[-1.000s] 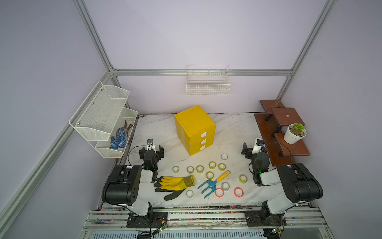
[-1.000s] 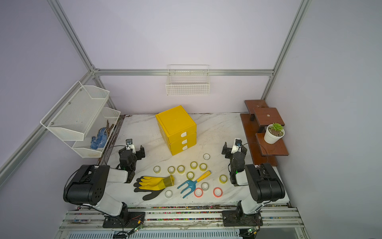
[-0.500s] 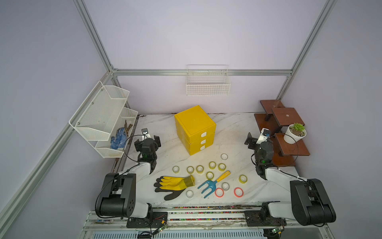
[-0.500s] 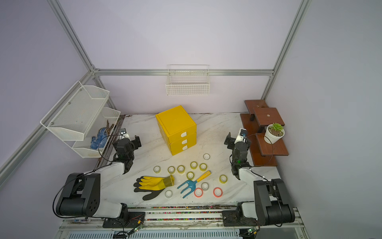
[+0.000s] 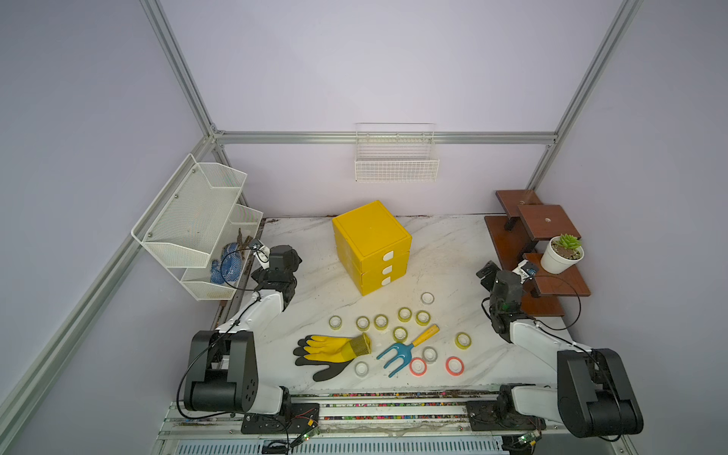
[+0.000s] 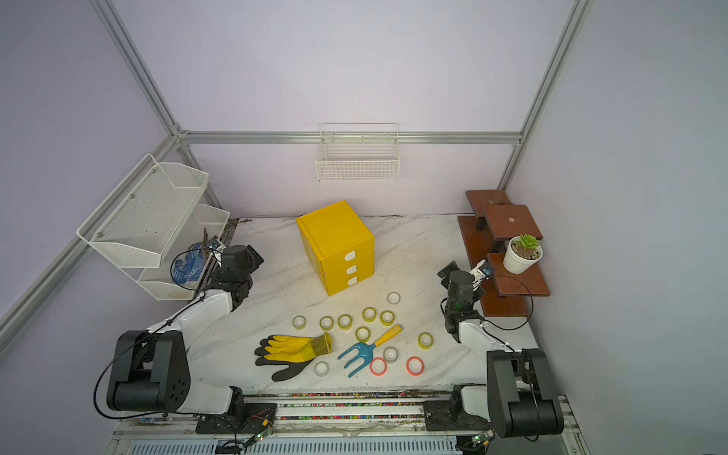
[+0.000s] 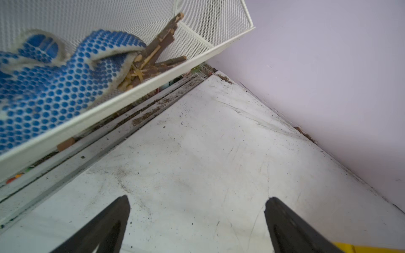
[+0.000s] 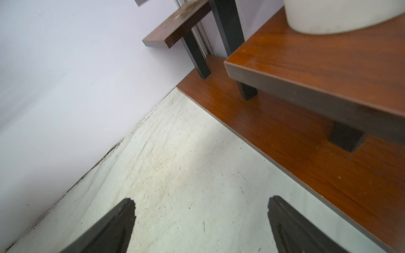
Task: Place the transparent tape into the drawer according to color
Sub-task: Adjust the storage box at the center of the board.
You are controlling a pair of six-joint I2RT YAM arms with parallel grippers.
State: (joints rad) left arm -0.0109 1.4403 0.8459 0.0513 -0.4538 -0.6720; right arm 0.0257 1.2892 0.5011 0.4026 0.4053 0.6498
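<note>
The drawer cabinet [image 5: 370, 244] [image 6: 335, 244] is a yellow cube at the table's middle back, its three drawers pushed in. In front of it lies the transparent tape in both top views: several yellow-green rolls [image 5: 381, 321], whitish ones [image 5: 427, 298] and two red-orange ones [image 5: 454, 365] [image 6: 378, 366]. My left gripper [image 5: 289, 256] [image 7: 197, 203] is open over bare table at the left edge, beside the mesh shelf. My right gripper [image 5: 492, 273] [image 8: 201, 203] is open over bare table next to the wooden steps. Both are empty and far from the rolls.
A yellow-and-black glove [image 5: 335, 350] and a blue hand fork [image 5: 405, 350] lie among the rolls. The white mesh shelf [image 5: 197, 220] on the left holds a blue dotted glove [image 7: 43, 87] and sticks. Wooden steps [image 5: 532, 244] carry a potted plant [image 5: 563, 254]. A wire basket [image 5: 396, 165] hangs on the back wall.
Both arms have unfolded and carried their grippers up and toward the back, the left toward the mesh shelf, the right toward the wooden steps. Both stayed open; the rolls have not moved.
</note>
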